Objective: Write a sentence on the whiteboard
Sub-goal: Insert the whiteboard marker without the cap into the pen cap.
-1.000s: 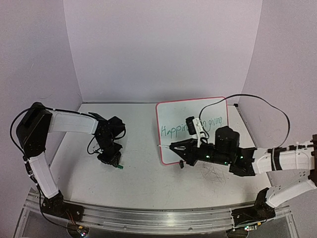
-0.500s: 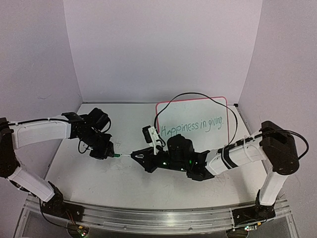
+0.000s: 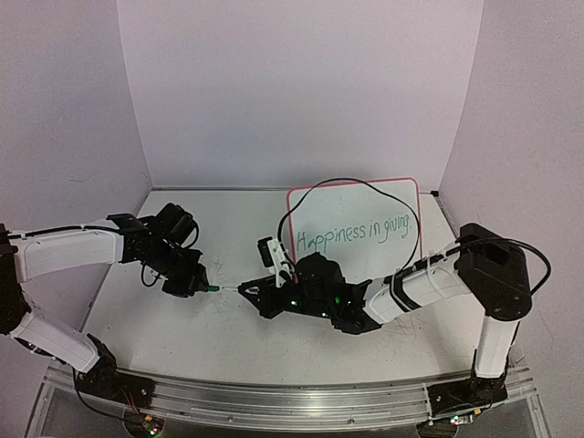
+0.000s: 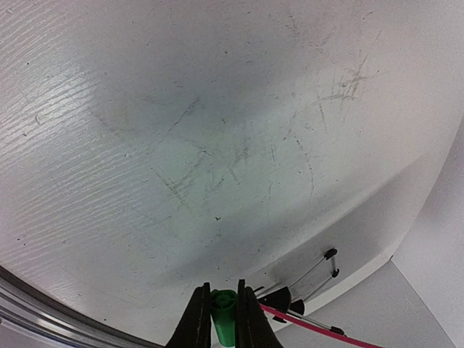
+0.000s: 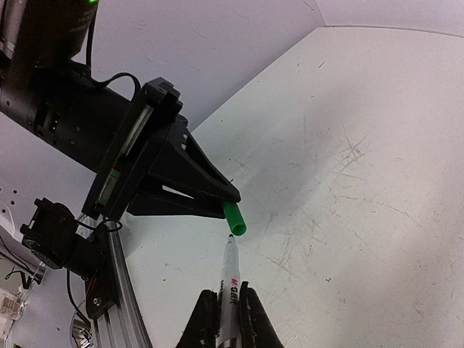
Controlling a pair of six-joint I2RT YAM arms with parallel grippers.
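The sentence (image 3: 356, 234) is one line of thin green handwriting, three words reading "Happiness in giving", rising slightly toward the right. It runs across the middle of the whiteboard (image 3: 351, 203) and takes up nearly its full width. The board is glossy white with rounded corners and a thin red-pink rim. It sits at the far right corner of the table (image 3: 246, 342), its right side along the table's right edge. Whether it lies flat or is propped cannot be told. One black cable (image 3: 339, 181) arcs over its far edge.

Left of the board's near left corner, over the middle of the table, one marker (image 5: 232, 267) and one green cap (image 5: 234, 219) meet end to end. The marker is white-bodied with a fine tip. That tip is at the cap's open mouth; whether it has gone in cannot be told.

There are two arms and two grippers. The right gripper (image 5: 228, 296) reaches in from the right, its jaws clamped on the marker barrel. The left gripper (image 4: 222, 288) comes from the left, its jaws pressed together on the cap, the cap's mouth pointing at the marker.

The tabletop is white and scuffed, with one patch of grey scribble scratches (image 3: 394, 319) near its near right corner, beside the right arm.
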